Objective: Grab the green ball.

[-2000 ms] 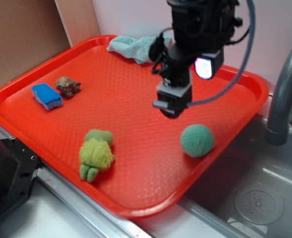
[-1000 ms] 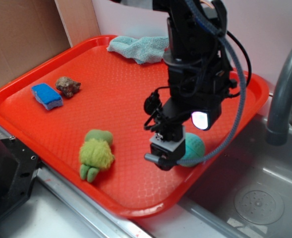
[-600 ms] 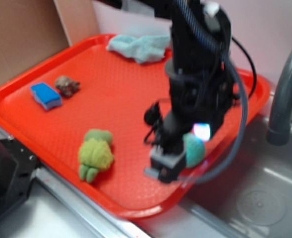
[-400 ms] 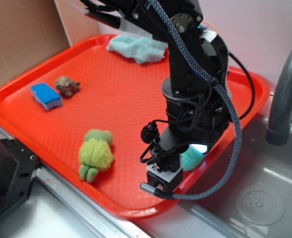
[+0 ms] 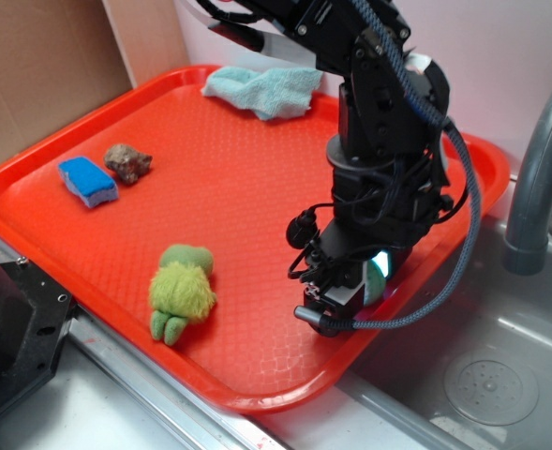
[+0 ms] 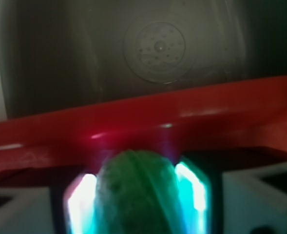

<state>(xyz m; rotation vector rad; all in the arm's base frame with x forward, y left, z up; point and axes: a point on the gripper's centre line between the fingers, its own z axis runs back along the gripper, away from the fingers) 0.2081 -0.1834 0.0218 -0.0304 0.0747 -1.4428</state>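
We note the black robot arm's gripper (image 5: 343, 298) down at the near right edge of the red textured plastic tray (image 5: 238, 197), low against the tray surface. The round teal-green crocheted yarn ball (image 5: 375, 279) sits there too, mostly hidden behind the gripper body in the exterior view; only a sliver of green shows beside a lit patch. From the wrist view we see the ball (image 6: 136, 192) lodged between the two fingers (image 6: 21, 209), a finger on each side and glowing cyan strips along both flanks (blur keeps us from judging whether the pads press the yarn). So we cannot tell whether the pincer is clamped or merely straddling the ball.

Beyond the tray rim the grey metal sink basin (image 6: 155, 46) with its round drain fills the wrist view's upper part.

Elsewhere on the tray: a fuzzy lime-green plush toy (image 5: 180, 292) near the front, a blue sponge (image 5: 88, 181) beside a small brown lumpy object (image 5: 128, 162) at the left, and a pale teal cloth (image 5: 261, 89) at the far edge. A grey curved faucet (image 5: 536, 178) stands at right.
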